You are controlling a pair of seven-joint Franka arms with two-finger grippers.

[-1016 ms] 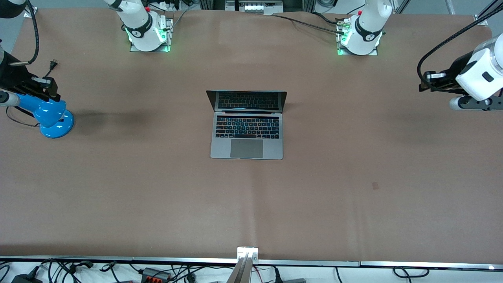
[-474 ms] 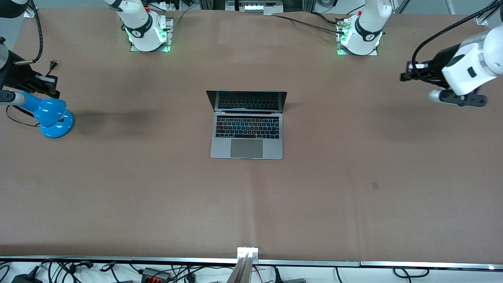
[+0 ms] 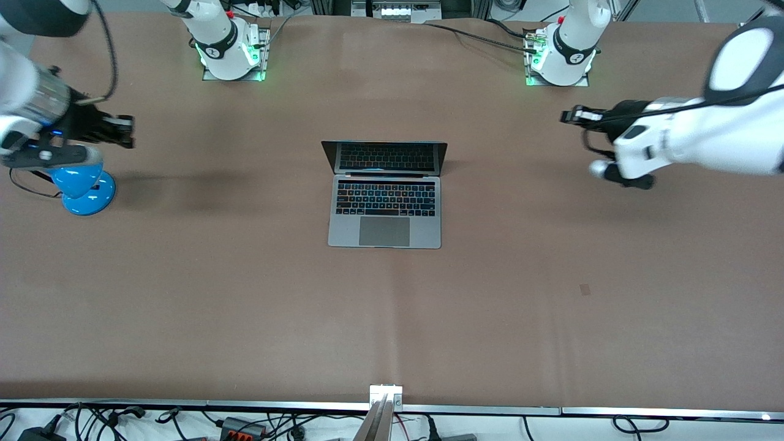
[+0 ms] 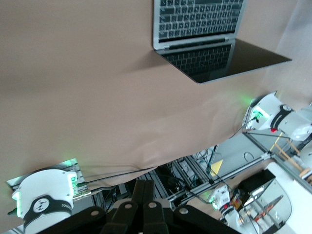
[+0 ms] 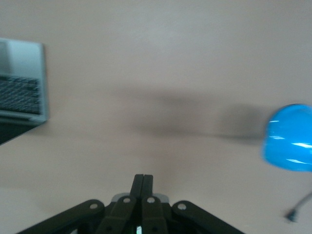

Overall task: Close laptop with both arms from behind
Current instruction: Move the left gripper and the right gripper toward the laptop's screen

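The silver-grey laptop [image 3: 384,195] stands open in the middle of the table, its dark screen tilted back toward the arm bases. It also shows in the left wrist view [image 4: 197,22] and at the edge of the right wrist view [image 5: 22,83]. My left gripper [image 3: 568,115] is shut and empty, in the air over bare table toward the left arm's end, well apart from the laptop. In its own view [image 4: 144,187] the fingers are pressed together. My right gripper [image 3: 127,131] is shut and empty over the table beside the blue lamp; its own view [image 5: 143,181] shows the fingers together.
A blue desk lamp [image 3: 79,184] stands at the right arm's end of the table, partly under the right wrist, and shows in the right wrist view [image 5: 290,139]. The arm bases [image 3: 228,49] [image 3: 560,55] stand along the table edge farthest from the front camera. The brown table [image 3: 392,318] is bare around the laptop.
Both arms have swung inward: the left gripper has moved toward the laptop from the left arm's end, and the right gripper has moved slightly toward the middle, still by the lamp. The laptop has not moved.
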